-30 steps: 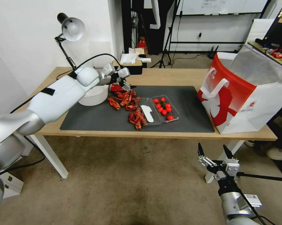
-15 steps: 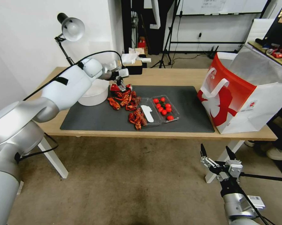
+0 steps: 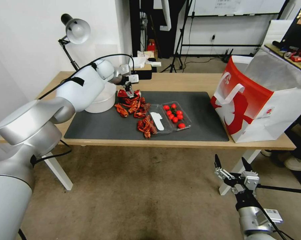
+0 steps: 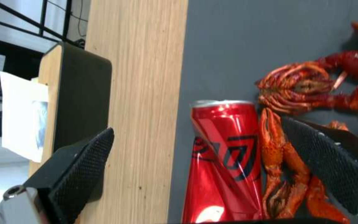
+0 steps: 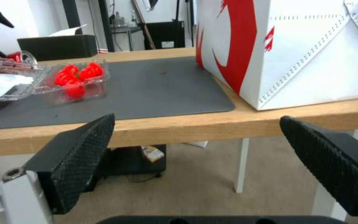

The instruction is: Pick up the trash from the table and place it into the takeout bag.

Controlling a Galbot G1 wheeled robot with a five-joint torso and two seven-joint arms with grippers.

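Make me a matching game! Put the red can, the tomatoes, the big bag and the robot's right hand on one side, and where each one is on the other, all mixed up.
Things:
1. red can
2. tomatoes
3. takeout bag
4. right gripper

Places:
A. in a clear tray on the grey mat
B. low beside the table, above the floor, open
C. lying between the left gripper's open fingers
D. standing at the table's right end

Pairs: 1-C, 2-A, 3-D, 4-B
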